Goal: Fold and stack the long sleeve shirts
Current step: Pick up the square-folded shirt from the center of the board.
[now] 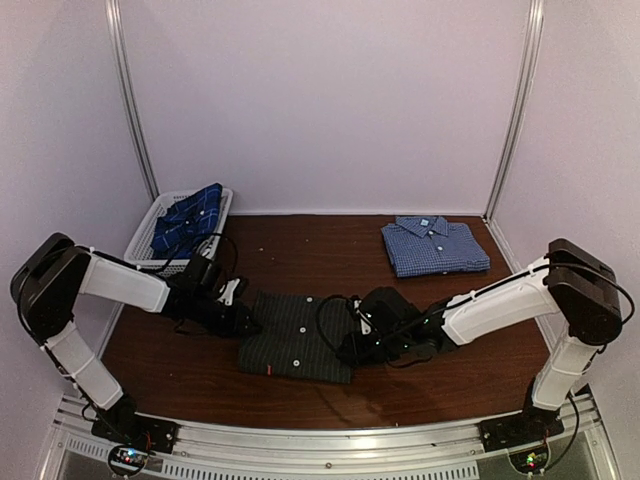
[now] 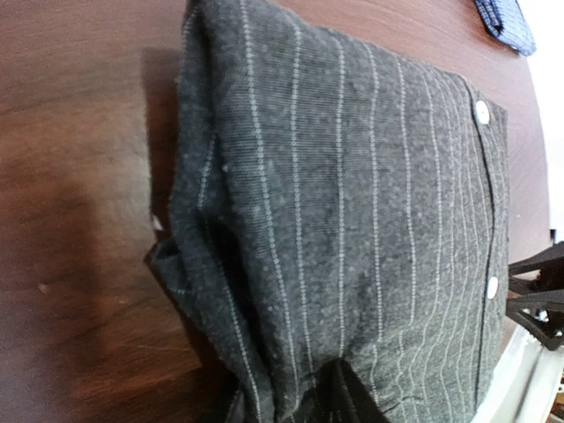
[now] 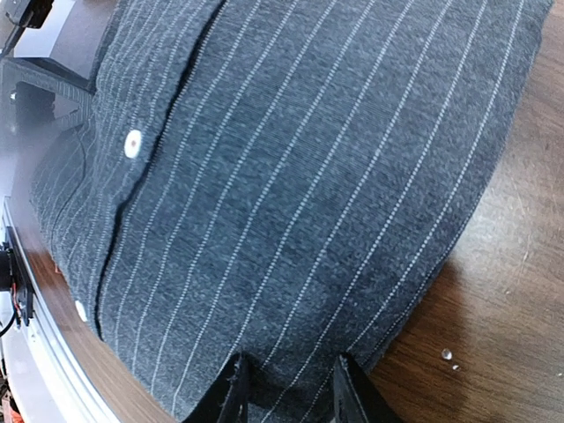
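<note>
Desk (image 1: 300, 240): folded pinstripe shirt (image 1: 295, 340).
Left end effector (image 1: 244, 321): clamped on its edge.
Right end effector (image 3: 291, 395): ditto, so I lift it flat.

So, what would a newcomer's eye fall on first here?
The charcoal pinstriped shirt lies folded front and centre, the left gripper and right gripper at its opposite edges. A blue check shirt lies folded far right; a navy plaid shirt sits in the white basket far left.
</note>
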### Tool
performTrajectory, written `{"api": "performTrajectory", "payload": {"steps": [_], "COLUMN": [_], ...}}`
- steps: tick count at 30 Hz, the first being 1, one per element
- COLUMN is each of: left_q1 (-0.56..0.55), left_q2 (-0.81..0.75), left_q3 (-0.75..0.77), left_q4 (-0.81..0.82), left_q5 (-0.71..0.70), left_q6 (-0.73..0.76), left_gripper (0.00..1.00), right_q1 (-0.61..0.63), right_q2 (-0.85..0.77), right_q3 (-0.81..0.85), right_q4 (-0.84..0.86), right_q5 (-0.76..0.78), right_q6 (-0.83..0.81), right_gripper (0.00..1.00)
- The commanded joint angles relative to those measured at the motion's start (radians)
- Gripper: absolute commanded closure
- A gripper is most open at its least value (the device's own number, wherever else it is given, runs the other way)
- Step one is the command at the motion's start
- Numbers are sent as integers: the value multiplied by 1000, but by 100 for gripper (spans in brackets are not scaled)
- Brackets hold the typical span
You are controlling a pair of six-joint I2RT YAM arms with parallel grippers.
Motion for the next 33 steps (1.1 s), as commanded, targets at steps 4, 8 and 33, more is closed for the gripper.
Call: {"api": "performTrajectory", "payload": {"steps": [4,8,33], "left_q1": [-16,-16,94], "left_q2": [49,-20,-316], "left_q3": [-57,-45,148], "left_q4": [21,-1,-591], "left_q5": [128,140,44], "left_q6": [-89,-112,150], "left_gripper": [95,100,100], "right_q1": [9,19,106], "right_q2": [-18,-41,129], "right_q3": [-30,-28,234], "right_q4": [9,-14,-68], "right_q5": [48,72,190], "right_q6": [23,23,17], "right_gripper": [66,66,73]}}
